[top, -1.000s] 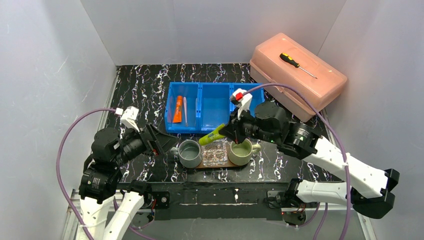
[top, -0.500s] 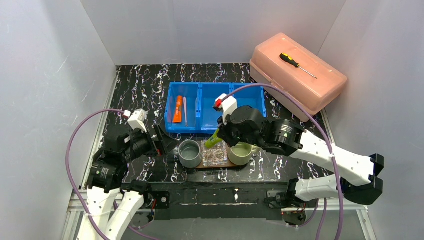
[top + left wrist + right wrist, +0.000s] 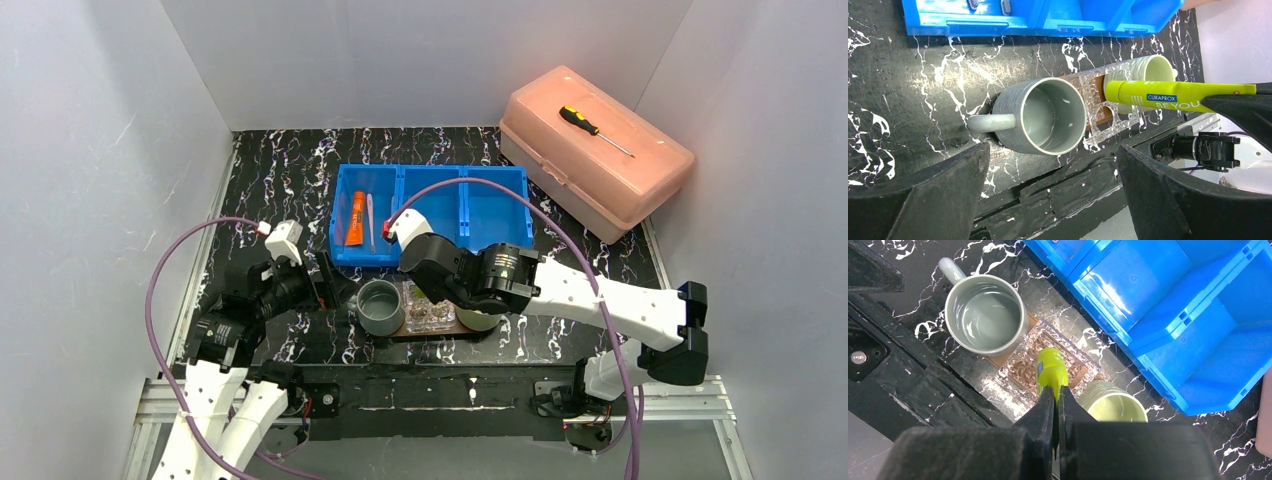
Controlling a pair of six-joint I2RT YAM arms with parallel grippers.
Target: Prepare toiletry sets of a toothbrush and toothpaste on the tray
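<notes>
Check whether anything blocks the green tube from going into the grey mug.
Nothing visible does. The green tube, shut in the right gripper, hangs over the clear holder right beside the empty, open grey mug.

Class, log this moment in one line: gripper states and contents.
left gripper open, empty | right gripper shut on green tube | tube end over clear holder, between grey mug and pale green mug
</notes>
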